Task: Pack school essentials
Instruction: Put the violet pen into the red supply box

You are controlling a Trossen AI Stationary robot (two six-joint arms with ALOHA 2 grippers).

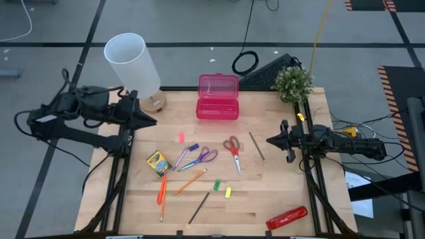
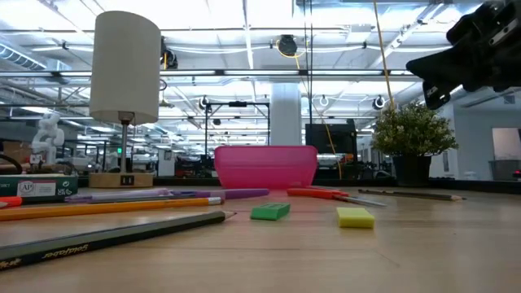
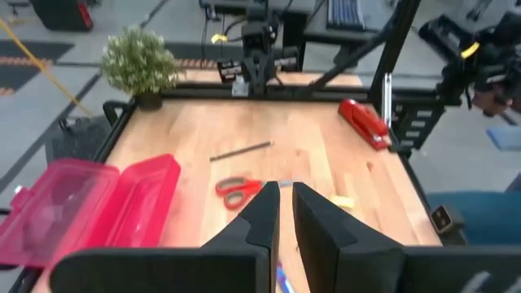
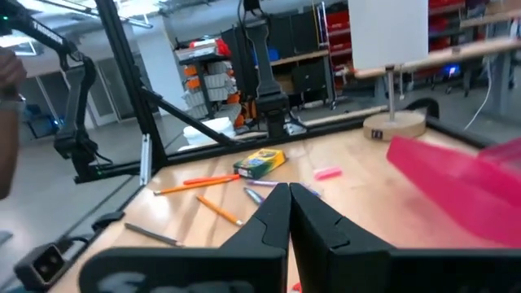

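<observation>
Left gripper [image 1: 151, 120]: jaws nearly closed, empty, hovering at the bench's left edge.
Right gripper [image 1: 271, 141]: jaws narrow, empty, at the right edge.
Essentials: red scissors [image 1: 232, 149], purple scissors [image 1: 201, 158], crayon box [image 1: 158, 162] and orange pencils [image 1: 189, 181] lie mid-bench, all unpacked.
Pink case [image 1: 218, 97]: at the far edge.
Your move: open wide first, then descend squarely over one item, away from its neighbours.

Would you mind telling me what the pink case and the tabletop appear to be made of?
The pink case looks like translucent plastic with a glossy finish: light passes through its walls. The tabletop appears to be pale wood in joined planks, with visible grain and a smooth surface.
</observation>
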